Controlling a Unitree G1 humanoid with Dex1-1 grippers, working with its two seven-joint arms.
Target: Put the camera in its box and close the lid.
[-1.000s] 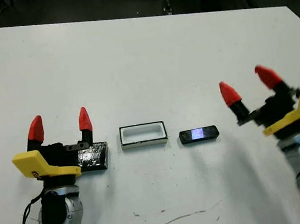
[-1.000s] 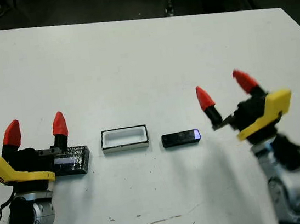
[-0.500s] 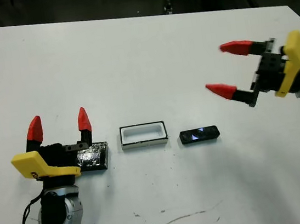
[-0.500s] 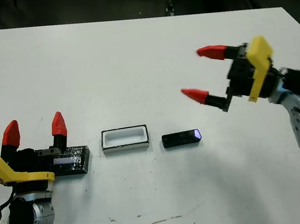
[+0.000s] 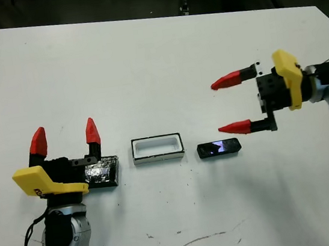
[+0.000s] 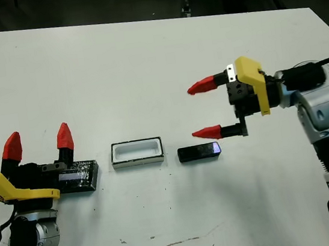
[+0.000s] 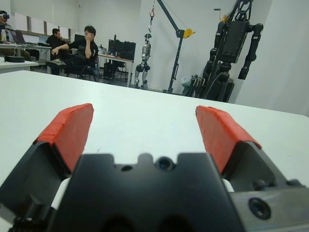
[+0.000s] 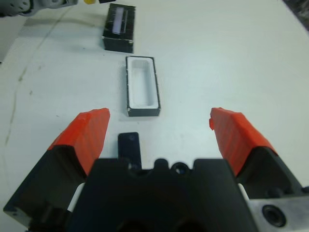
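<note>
Right gripper (image 5: pixel 233 104) has swung in over the surface, fingers spread and empty, beside the camera (image 5: pixel 218 147); pickup looks imminent. Left gripper (image 5: pixel 65 139) waits spread, empty.

On the table (image 5: pixel 144 59), three things lie in a row across the near part. The lid (image 5: pixel 103 172) is farthest to the robot's left, the box (image 5: pixel 157 147) sits in the middle, and the camera (image 5: pixel 218 147) lies just to the right of the box, apart from it. The left gripper (image 5: pixel 65 139) stands at the near left, right beside the lid on its left, partly covering it. The right gripper (image 5: pixel 230 104) reaches in from the right, above the table, with its lower finger over the camera's right end and its upper finger farther back.
</note>
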